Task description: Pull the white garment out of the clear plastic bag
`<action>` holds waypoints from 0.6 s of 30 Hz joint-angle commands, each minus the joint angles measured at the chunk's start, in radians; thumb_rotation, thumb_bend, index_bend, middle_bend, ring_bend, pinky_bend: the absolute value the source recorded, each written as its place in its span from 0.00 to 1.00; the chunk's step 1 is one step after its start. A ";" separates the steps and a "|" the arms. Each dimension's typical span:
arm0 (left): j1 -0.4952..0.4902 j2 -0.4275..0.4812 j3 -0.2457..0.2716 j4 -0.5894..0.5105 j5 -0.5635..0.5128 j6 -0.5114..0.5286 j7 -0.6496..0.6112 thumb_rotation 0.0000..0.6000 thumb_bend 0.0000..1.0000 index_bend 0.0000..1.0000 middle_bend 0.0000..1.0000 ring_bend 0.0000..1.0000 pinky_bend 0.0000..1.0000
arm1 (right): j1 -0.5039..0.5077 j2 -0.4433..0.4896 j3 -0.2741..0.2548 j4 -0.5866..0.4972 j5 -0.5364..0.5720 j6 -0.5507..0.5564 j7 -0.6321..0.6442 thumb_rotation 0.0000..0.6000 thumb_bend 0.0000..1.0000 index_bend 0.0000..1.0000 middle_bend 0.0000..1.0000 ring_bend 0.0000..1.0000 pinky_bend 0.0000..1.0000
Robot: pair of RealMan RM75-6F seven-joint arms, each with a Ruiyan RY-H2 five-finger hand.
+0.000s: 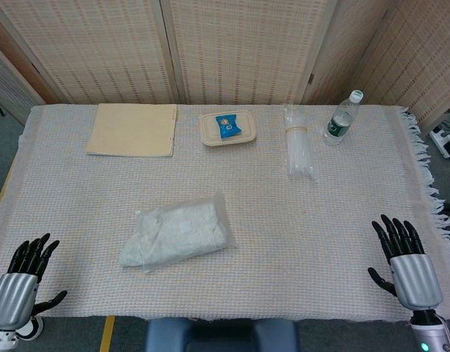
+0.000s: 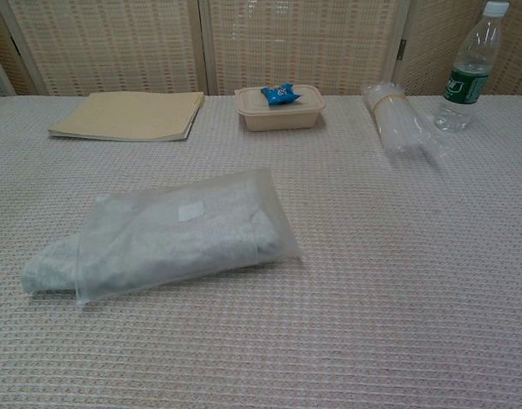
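Observation:
A clear plastic bag [image 1: 182,230] [image 2: 184,230] lies flat near the middle of the table, slightly left. Inside it is the folded white garment [image 1: 166,238] [image 2: 150,243], and a bit of the garment sticks out of the bag's left end [image 2: 39,271]. My left hand [image 1: 23,275] hovers at the front left corner of the table, fingers spread, holding nothing. At the front right edge my right hand [image 1: 404,260] is spread the same way and empty. Both hands are well away from the bag. The chest view shows neither hand.
Along the far side lie a tan folder [image 1: 133,130] [image 2: 129,115], a beige lidded box [image 1: 227,128] [image 2: 279,106] with a blue packet on top, a bundle of clear tubes [image 1: 298,150] [image 2: 397,123] and a water bottle [image 1: 342,117] [image 2: 469,72]. A woven cloth [image 1: 298,242] covers the table.

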 commanded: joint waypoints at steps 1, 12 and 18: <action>0.000 -0.020 0.005 0.025 0.044 0.015 -0.051 1.00 0.13 0.10 0.00 0.00 0.00 | 0.003 -0.008 -0.004 0.002 -0.008 -0.017 -0.011 1.00 0.14 0.00 0.00 0.00 0.00; -0.044 -0.328 -0.022 0.288 0.095 -0.050 -0.169 1.00 0.29 0.36 0.00 0.00 0.00 | 0.008 -0.046 0.005 0.013 -0.017 -0.045 -0.070 1.00 0.14 0.00 0.00 0.00 0.00; -0.090 -0.490 -0.094 0.465 0.062 -0.073 -0.145 1.00 0.27 0.40 0.01 0.00 0.00 | 0.013 -0.055 0.013 0.016 -0.005 -0.066 -0.088 1.00 0.14 0.00 0.00 0.00 0.00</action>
